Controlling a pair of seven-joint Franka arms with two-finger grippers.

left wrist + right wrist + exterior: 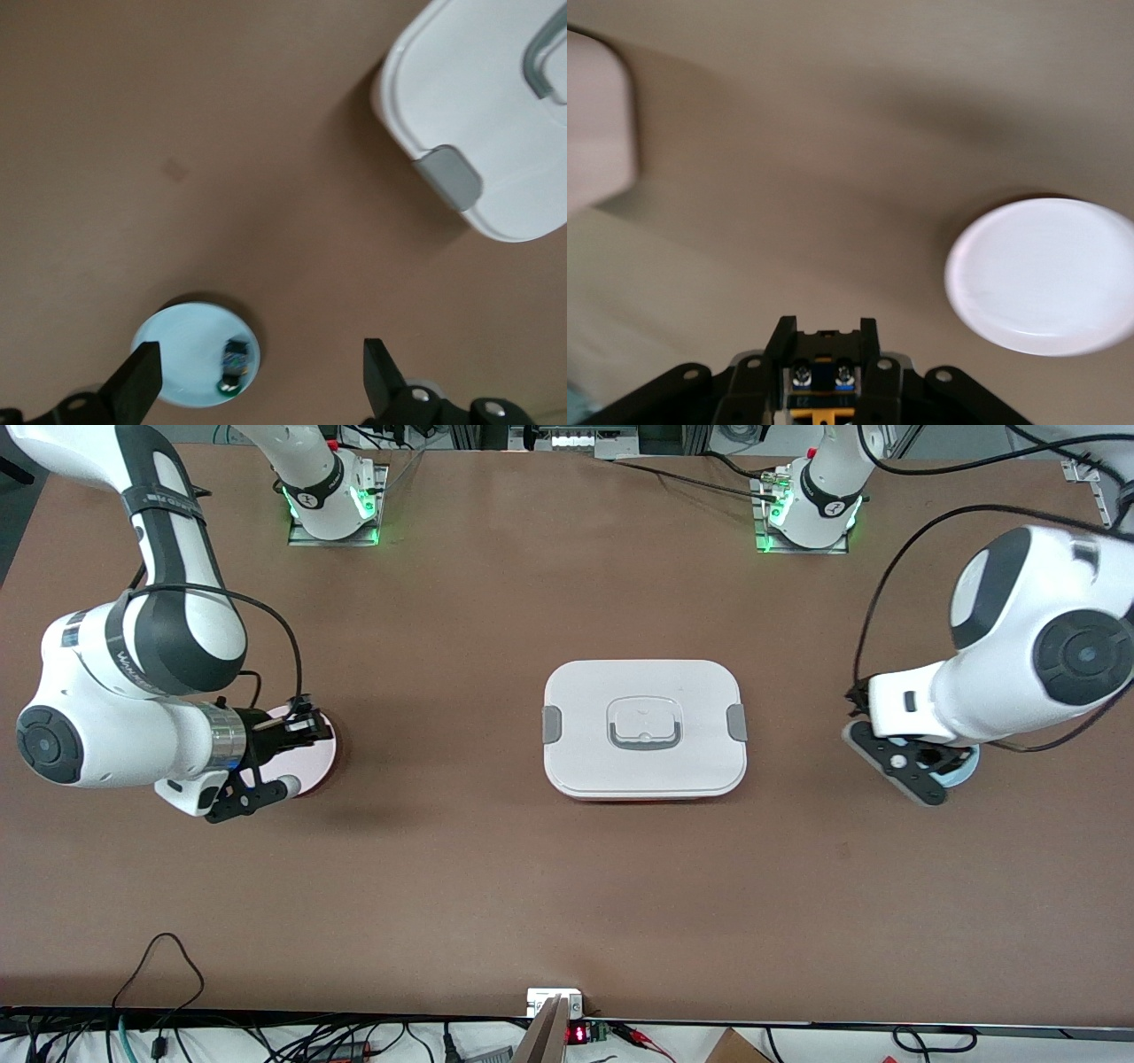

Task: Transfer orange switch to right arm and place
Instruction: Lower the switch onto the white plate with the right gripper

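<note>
Front view. The right arm [133, 691] is seen reaching in from its end of the table [496, 886]. Its end effector [306, 728] is held high above a pale pink plate [319, 766]. The orange switch cannot be made out from this angle. A white lidded container [645, 728] with grey side latches and a grey handle is noted at the middle of the table, well apart from both plates. Toward the left arm's end of the table, the left end effector [921, 769] is held over a light blue plate [970, 766], most of which is covered by it.

Left wrist view. The left end effector [259, 381] is recorded with its fingers [137, 382] wide apart and nothing between them. The light blue plate [182, 354] is seen below, partly under one finger. A small dark part with a green end [233, 363] is lying in the plate near its rim. A corner of the white container [469, 106] with one grey latch is seen on the table, well apart from the plate.

Right wrist view. The right end effector [824, 345] is recorded clamped on the orange switch [819, 390], which is gripped between the two fingers [780, 350]. Two screw heads, a blue patch and an orange edge are shown on the switch. The pale plate [1045, 274] is seen below and to one side, with nothing in it. An edge of the container [594, 124] is visible, blurred.
</note>
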